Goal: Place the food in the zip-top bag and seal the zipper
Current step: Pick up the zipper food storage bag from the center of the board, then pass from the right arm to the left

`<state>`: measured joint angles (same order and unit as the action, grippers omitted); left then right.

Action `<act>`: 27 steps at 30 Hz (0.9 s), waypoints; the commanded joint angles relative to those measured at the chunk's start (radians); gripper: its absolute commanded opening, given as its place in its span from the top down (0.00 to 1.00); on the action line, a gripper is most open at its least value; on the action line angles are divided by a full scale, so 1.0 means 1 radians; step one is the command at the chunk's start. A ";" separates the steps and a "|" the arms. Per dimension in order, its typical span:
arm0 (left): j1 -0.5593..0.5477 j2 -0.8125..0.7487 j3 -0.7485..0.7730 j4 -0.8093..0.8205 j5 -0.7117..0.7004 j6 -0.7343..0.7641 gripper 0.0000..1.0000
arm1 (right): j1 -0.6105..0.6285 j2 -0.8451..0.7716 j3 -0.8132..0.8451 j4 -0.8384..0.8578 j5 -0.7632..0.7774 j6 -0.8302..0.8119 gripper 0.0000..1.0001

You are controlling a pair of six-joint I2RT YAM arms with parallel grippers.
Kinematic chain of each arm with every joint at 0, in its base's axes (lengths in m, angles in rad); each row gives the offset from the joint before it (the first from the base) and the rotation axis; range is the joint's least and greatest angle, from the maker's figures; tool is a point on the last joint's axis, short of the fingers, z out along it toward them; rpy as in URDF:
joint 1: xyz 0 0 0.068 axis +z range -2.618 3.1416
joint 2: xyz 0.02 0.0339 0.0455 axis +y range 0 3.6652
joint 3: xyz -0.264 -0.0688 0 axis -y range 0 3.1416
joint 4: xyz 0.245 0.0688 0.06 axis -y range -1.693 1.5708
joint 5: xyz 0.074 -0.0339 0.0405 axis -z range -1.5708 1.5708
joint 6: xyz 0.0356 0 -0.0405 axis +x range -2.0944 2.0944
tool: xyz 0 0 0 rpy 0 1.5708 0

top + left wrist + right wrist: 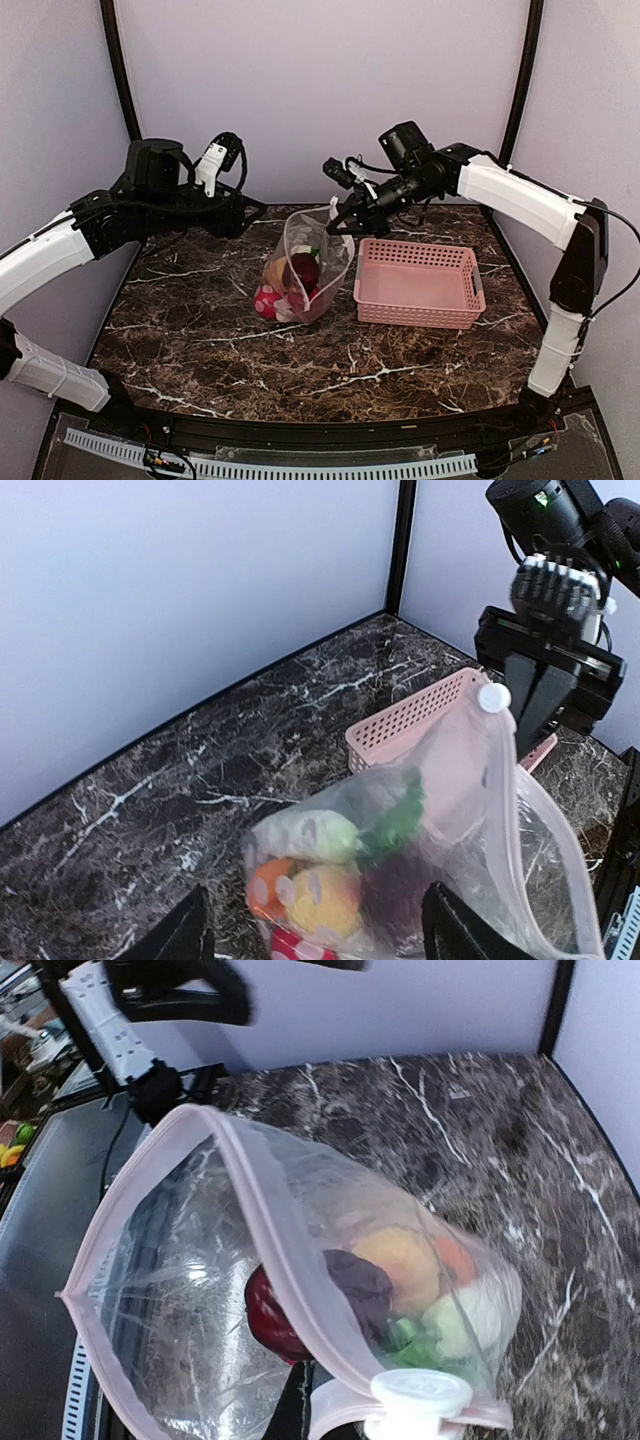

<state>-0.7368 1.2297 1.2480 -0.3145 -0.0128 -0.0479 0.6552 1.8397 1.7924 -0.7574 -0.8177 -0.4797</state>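
Note:
The zip-top bag (pixel 318 262) stands on the table with its mouth open and lifted. The food (pixel 290 275) lies inside: yellow, orange, white-green, maroon and red dotted pieces, also seen in the left wrist view (pixel 320 870) and the right wrist view (pixel 400 1270). My right gripper (pixel 339 221) is shut on the bag's top corner at the pinkish zipper (pixel 270 1250), beside the white slider (pixel 418 1398). The left wrist view shows that gripper (pixel 535 700) holding the corner up. My left gripper (pixel 257 212) is open and empty, just left of the bag; its fingers (pixel 185 932) show the bag between and beyond them.
An empty pink slotted basket (pixel 470 290) sits right of the bag, close to it. Purple walls with black posts (pixel 122 80) stand behind and at both sides. The right arm (pixel 520 200) reaches over the basket.

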 commanded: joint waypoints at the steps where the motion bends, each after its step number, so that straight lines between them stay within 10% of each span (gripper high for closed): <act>1: 0.008 -0.078 -0.018 0.039 -0.007 0.151 0.30 | 0.050 -0.075 0.090 -0.070 -0.048 -0.145 1.00; 11: 0.005 -0.099 -0.026 0.048 0.107 0.190 0.29 | 0.098 -0.067 0.202 -0.183 -0.029 -0.287 1.00; 27: -0.006 0.011 -0.130 0.303 0.703 0.178 0.31 | 0.279 0.023 0.295 -0.544 0.142 -0.488 0.97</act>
<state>-0.7357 1.2518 1.1210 -0.0711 0.5220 0.1062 0.9134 1.9030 2.1227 -1.2514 -0.7658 -0.9138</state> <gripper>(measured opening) 0.698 0.031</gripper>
